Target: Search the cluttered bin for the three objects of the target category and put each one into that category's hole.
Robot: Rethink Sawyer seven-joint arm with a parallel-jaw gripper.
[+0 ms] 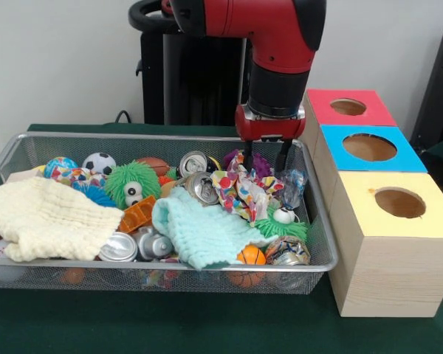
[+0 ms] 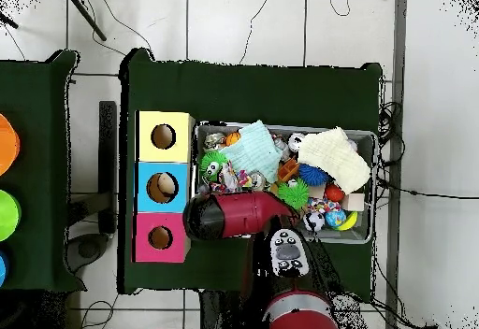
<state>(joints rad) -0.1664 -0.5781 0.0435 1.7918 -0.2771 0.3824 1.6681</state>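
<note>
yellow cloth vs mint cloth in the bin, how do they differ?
The yellow cloth is pale cream and lies at the left end of the bin in the front view; the mint cloth is light blue-green and lies near the middle. The yellow cloth covers more area. The mint cloth partly touches a can. Both are soft, textured and crumpled on top of the clutter.

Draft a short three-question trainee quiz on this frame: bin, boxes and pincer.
1. True or false: the pincer hangs open above the bin, over its end nearest the boxes.
2. Which box lies nearest the front camera? A) red box B) blue box C) yellow box
3. Fill in: the cream cloth lies at the bin's end ____ from the boxes.

Key: 1 true; 2 C; 3 farthest.
</note>
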